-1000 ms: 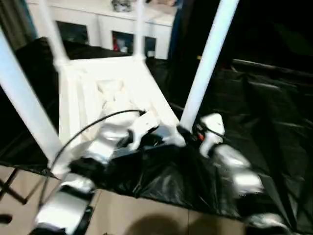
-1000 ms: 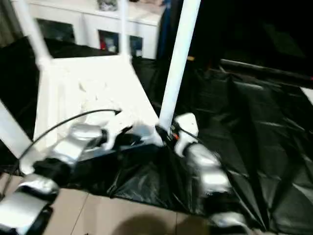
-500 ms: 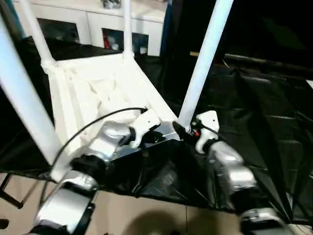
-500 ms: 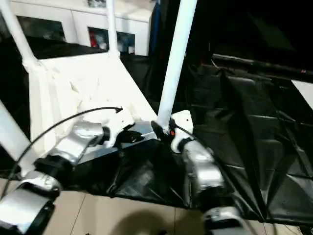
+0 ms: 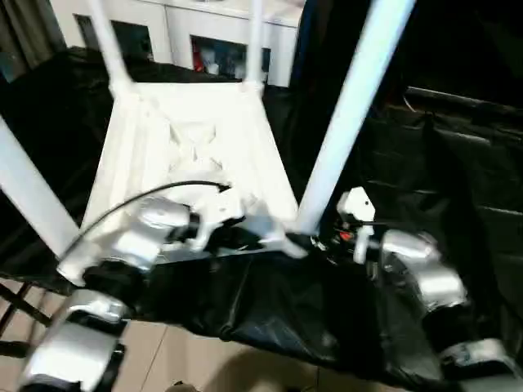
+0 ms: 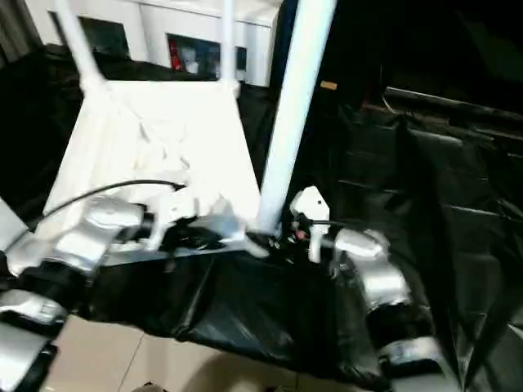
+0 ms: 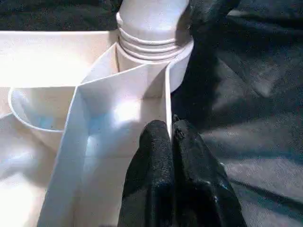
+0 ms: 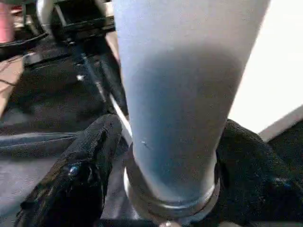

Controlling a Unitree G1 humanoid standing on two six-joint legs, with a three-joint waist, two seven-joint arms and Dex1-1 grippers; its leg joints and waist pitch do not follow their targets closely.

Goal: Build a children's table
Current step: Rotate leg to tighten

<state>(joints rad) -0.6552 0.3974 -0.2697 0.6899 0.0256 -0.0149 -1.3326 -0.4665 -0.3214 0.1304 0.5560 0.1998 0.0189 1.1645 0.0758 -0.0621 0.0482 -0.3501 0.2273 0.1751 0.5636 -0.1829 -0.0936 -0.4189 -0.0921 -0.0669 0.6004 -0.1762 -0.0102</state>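
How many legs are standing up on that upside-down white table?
4 white tube legs: near right, between the right gripper's fingers; near left; far left; far right.

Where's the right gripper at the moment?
In the head views the right gripper is at the tabletop's near right corner, its fingers on either side of the base of the leg standing in that corner socket.

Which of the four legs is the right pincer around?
The near right leg, rising from the tabletop corner closest to the right pincer, whose fingers flank its base.
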